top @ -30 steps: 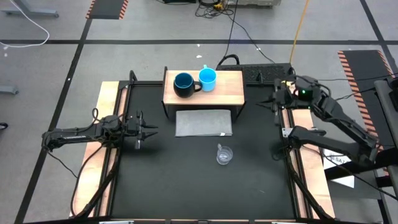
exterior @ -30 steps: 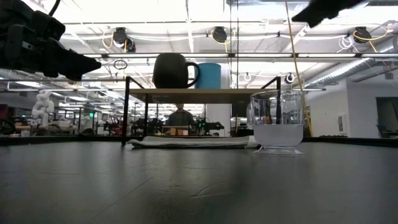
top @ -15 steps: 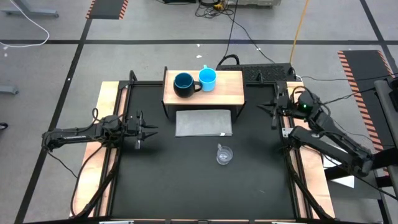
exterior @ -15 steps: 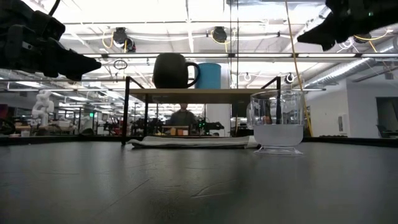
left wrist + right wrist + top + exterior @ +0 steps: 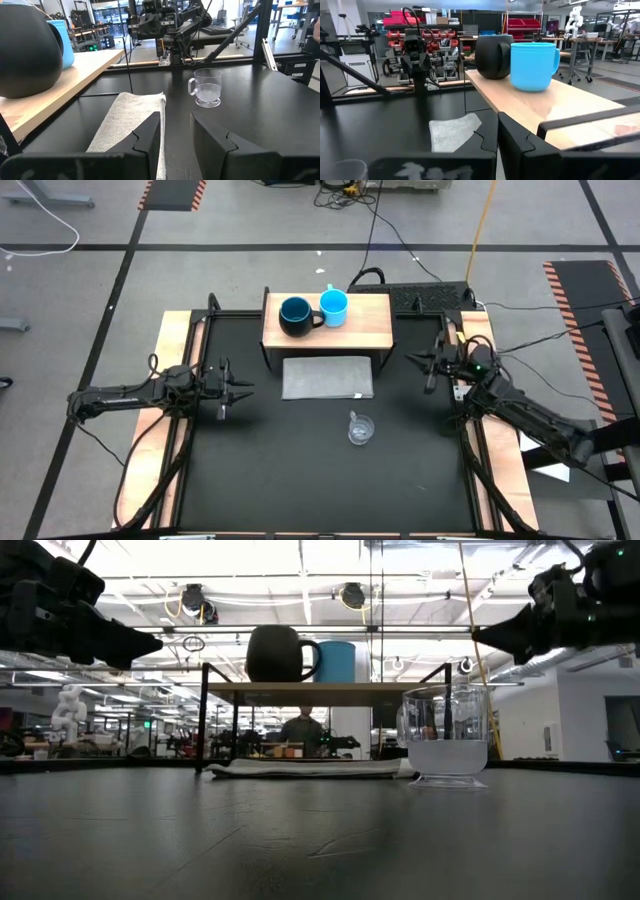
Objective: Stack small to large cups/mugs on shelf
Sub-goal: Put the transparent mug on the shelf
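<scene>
The navy mug (image 5: pixel 295 314) and the light-blue mug (image 5: pixel 334 306) stand side by side on their bases on the wooden shelf (image 5: pixel 365 325) at the table's far middle. The clear cup (image 5: pixel 360 429) stands upright on the black table, nearer than the shelf; it also shows in the left wrist view (image 5: pixel 207 93). My left gripper (image 5: pixel 246 388) hovers at the table's left, pointing right, narrowly open and empty. My right gripper (image 5: pixel 415 362) hovers right of the shelf, pointing left, shut and empty.
A flat grey mat (image 5: pixel 328 377) lies on the table just in front of the shelf, between the shelf and the clear cup. Wooden side rails (image 5: pixel 175 330) run along the table's left and right edges. A person (image 5: pixel 304 726) shows far behind the table.
My right gripper has come down from high above the table's right side and moved toward the table's left and near side, ending about level with the mugs. The mugs, the cup and my left arm have stayed where they were.
</scene>
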Robot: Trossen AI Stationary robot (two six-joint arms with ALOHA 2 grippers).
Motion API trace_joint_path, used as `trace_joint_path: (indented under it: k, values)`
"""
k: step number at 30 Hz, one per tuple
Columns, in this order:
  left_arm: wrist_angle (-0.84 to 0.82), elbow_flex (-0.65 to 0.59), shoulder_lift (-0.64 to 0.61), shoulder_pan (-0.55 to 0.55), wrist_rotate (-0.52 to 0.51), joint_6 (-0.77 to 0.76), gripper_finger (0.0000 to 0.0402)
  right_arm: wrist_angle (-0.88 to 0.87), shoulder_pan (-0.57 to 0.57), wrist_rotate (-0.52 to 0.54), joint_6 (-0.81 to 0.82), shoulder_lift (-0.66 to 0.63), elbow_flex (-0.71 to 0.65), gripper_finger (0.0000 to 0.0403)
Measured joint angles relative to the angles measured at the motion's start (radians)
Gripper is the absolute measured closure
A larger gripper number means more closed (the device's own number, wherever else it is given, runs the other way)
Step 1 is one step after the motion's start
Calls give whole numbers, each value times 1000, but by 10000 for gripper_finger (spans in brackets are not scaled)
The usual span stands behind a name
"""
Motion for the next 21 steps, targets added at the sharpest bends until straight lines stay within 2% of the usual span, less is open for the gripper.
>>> trace_joint_path:
  k: [6, 8, 21]
  values:
    - [0, 0, 0, 0, 0, 11, 293, 124, -1, 103, -34, 2, -109, 403]
    - [0, 0, 0, 0, 0, 11, 293, 112, -2, 124, -48, 1, -109, 403]
    - [0, 0, 0, 0, -1, 8, 293, 105, -2, 129, -84, 6, -112, 403]
